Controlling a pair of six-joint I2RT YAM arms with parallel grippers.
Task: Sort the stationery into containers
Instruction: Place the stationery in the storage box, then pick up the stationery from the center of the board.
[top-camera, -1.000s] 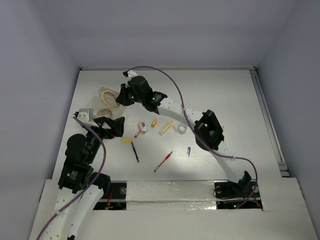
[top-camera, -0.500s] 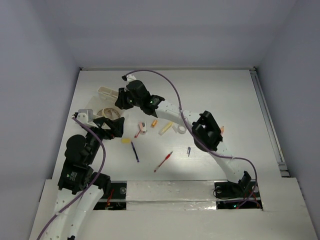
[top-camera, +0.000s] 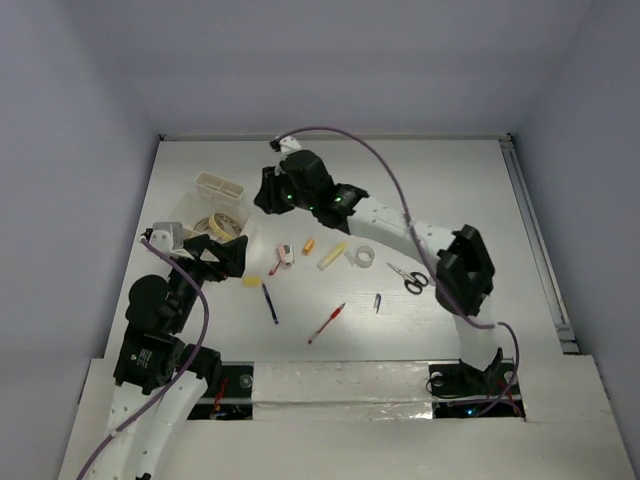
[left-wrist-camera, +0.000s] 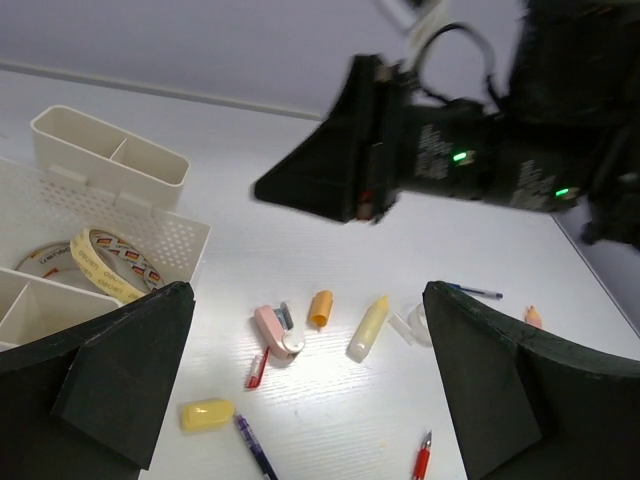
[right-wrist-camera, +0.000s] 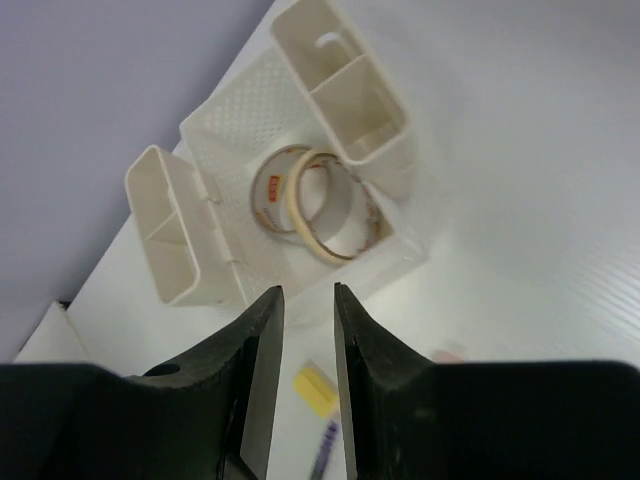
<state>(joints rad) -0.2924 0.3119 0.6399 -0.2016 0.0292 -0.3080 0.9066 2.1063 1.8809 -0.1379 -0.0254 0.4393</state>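
The container (right-wrist-camera: 240, 110), one whitish plastic box, lay just beyond the tips of the right gripper (right-wrist-camera: 306, 292), whose fingers stood a narrow gap apart with nothing between them. It had a perforated middle tray and two plain bins at its sides, each split into two compartments. To the left gripper (left-wrist-camera: 307, 287), whose fingers were spread wide and empty, the box sat out past the left finger.

There were three rolls of tape. A beige tape roll (right-wrist-camera: 298, 208) leaned on a flat printed tape roll (right-wrist-camera: 266, 195) in the middle tray, ahead of the right fingertips. A clear tape roll (top-camera: 358, 260) lay on the table at the inner edge of the left gripper's right finger. One pair of black-handled scissors (top-camera: 405, 278) lay well apart from both pairs of fingers, beside the right arm.

Two pens, a red pen (top-camera: 328, 322) and a blue pen (top-camera: 270, 302), lay low between the left gripper's fingers. Farther out between those fingers were one yellow tube (left-wrist-camera: 367, 328), one pink piece (left-wrist-camera: 272, 328) and one orange bit (left-wrist-camera: 320, 305). One yellow bit (left-wrist-camera: 207, 413) lay just beside the left finger
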